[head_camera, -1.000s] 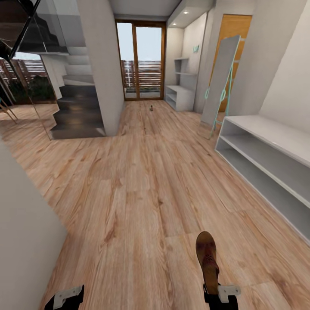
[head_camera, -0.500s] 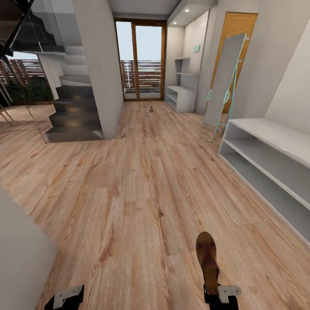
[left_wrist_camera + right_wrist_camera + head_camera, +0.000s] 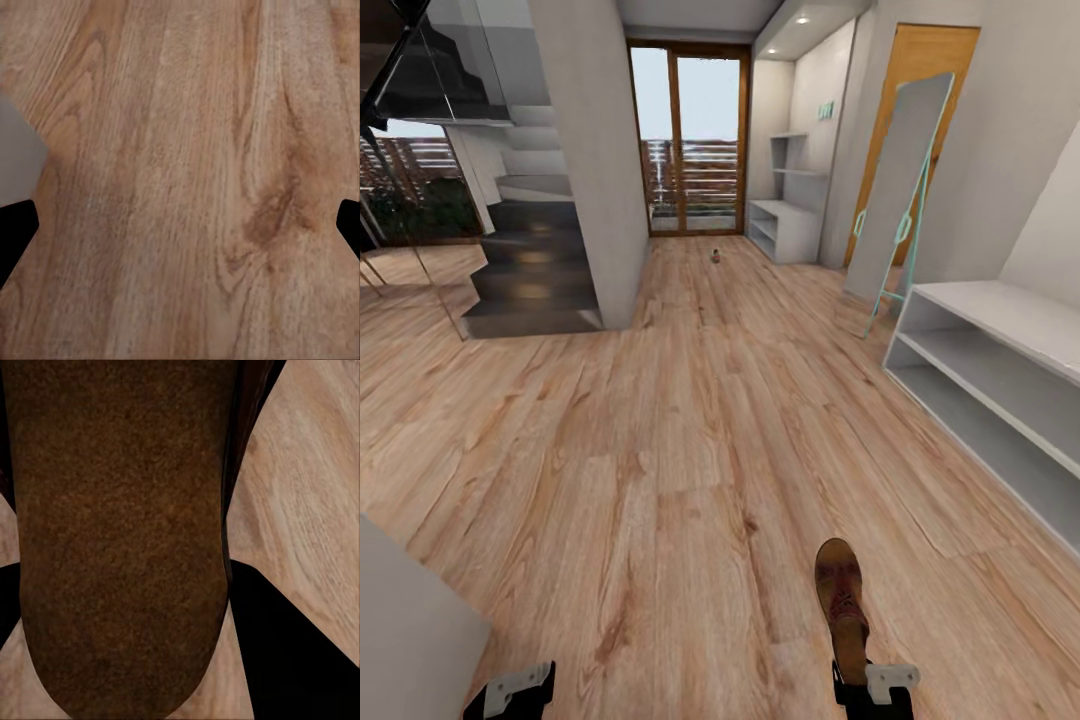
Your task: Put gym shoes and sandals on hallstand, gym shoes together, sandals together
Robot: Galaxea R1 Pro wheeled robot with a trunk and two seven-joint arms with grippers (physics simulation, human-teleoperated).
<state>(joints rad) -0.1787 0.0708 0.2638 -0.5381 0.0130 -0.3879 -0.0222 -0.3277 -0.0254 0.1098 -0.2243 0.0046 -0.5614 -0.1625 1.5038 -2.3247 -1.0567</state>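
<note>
My right gripper is shut on the heel end of one dark brown sandal, held above the corridor floor with its toe pointing forward. The right wrist view looks close onto the sandal's brown surface between the two dark fingers. Low at the left, my left gripper stands open with nothing in it; only planks lie between its fingertips. Far down the corridor on the right stands the hallstand, pale, with floating shelves and teal letters above it. The gym shoes are out of view.
A long white two-shelf bench runs along the right wall, with a leaning mirror beyond it. A small object lies on the floor near the glass doors. Stairs and a pillar stand at the left; a grey wall corner is near left.
The whole view has shifted: the white bench and mirror slid to the right and the near-left wall corner shrank, so the camera moved. Both grippers and the sandal keep their places in the picture.
</note>
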